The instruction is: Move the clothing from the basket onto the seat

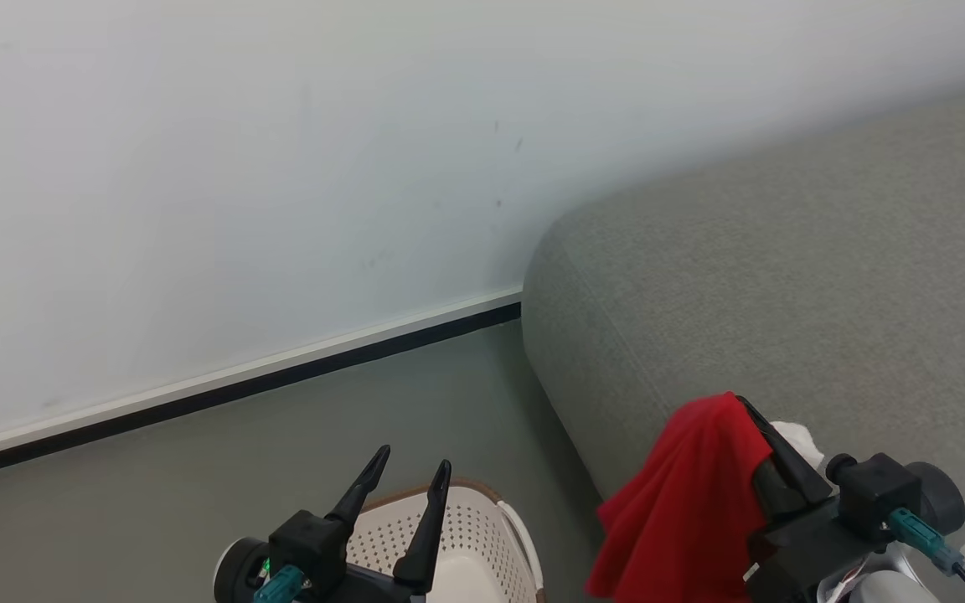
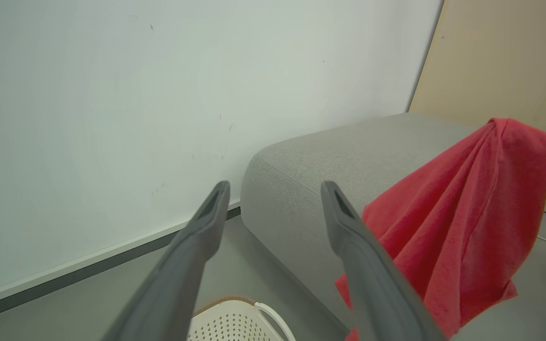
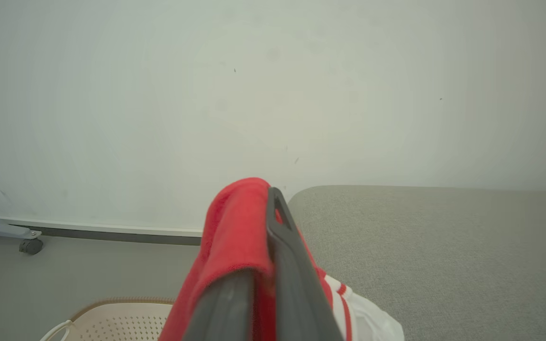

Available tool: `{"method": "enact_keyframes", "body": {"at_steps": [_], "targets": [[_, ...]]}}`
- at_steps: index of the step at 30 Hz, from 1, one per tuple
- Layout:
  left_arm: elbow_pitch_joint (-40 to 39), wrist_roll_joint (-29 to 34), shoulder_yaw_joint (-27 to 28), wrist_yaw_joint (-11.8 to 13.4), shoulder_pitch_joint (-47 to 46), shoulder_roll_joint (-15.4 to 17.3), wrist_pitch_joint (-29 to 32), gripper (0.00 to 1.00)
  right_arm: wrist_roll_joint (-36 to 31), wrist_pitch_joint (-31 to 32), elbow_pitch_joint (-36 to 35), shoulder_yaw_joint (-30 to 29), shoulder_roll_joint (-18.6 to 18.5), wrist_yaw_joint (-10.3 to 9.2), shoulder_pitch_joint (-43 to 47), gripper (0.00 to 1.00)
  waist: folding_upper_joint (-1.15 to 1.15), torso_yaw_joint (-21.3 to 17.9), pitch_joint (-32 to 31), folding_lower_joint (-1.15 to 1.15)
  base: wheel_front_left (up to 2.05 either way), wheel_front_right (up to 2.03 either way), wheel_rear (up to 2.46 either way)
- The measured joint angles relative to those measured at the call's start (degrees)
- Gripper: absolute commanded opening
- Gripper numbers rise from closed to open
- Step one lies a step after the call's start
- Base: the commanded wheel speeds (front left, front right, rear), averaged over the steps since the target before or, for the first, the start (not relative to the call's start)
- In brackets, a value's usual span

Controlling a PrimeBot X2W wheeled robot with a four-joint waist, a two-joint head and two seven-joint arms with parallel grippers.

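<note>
**Q:** Where is the clothing?

**A:** A bright red garment, the clothing (image 1: 683, 502), hangs in loose folds from the right gripper (image 1: 750, 412). It is lifted clear of the basket (image 1: 482, 536) and hangs in front of the near edge of the seat (image 1: 784, 276), close to its rounded corner. The right wrist view shows white fabric with red stripes (image 3: 344, 293) bunched beside the fingers, on the seat's side. I cannot tell whether the cloth touches the upholstery.

**Q:** How do the grippers stand?

**A:** The right gripper's two dark fingers are pressed together, pinching the red cloth, which drapes over one of them. The left gripper (image 1: 414, 461) has its fingers spread wide with nothing between them. It hovers above the basket.

**Q:** And the surroundings?

**A:** The cream perforated basket sits on the grey floor (image 1: 281, 452), just beside the seat's corner, with one white loop handle facing the seat. The big grey woven seat stands against a pale wall (image 1: 239, 167) that has a white and black skirting board (image 1: 281, 368).
</note>
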Motion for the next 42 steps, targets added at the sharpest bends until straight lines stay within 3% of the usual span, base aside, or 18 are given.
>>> {"method": "enact_keyframes", "body": {"at_steps": [11, 18, 23, 31, 36, 42], "targets": [[-0.7, 0.65, -0.81, 0.51, 0.96, -0.8, -0.55, 1.0, -0.01, 0.0, -5.31, -2.63, -2.33, -1.43, 2.85, 0.0, 0.0, -6.09, 1.16, 0.0, 0.0, 0.0, 0.0], [-0.68, 2.29, -1.97, 0.48, 0.41, -1.1, -0.56, 1.0, 0.09, 0.0, -5.69, -4.93, -3.9, -1.14, 1.48, 0.0, 0.0, -6.27, 3.06, 0.0, 0.0, 0.0, 0.0], [-1.26, 2.93, -2.31, 0.47, -0.35, -0.98, -0.58, 1.0, 0.45, 0.0, -4.69, -7.4, -6.15, 0.45, -6.09, 0.0, 0.0, -5.27, 4.23, 0.0, 0.0, 0.0, 0.0], [-3.53, 4.58, -3.79, 0.43, -2.52, -0.56, -0.6, 1.0, 2.5, 1.16, 2.83, -10.65, -8.01, 4.2, -21.31, 0.0, 0.0, -3.67, 7.62, 0.01, 0.0, 0.0, 0.0], [-4.72, 6.32, -4.72, 0.21, -4.32, -0.58, 0.34, 1.0, 4.64, 2.59, 7.69, -12.39, -8.76, 4.79, -29.2, 0.0, 0.0, -2.8, 9.93, 0.01, 0.0, 0.0, 0.0], [-6.01, 7.57, -6.15, -0.09, -7.88, -0.75, 1.67, 1.0, 5.64, 4.13, 15.1, -15.21, -12.18, 5.48, -39.07, 0.0, 0.01, -1.23, 13.89, 0.01, 0.0, 0.0, 0.0]]}}
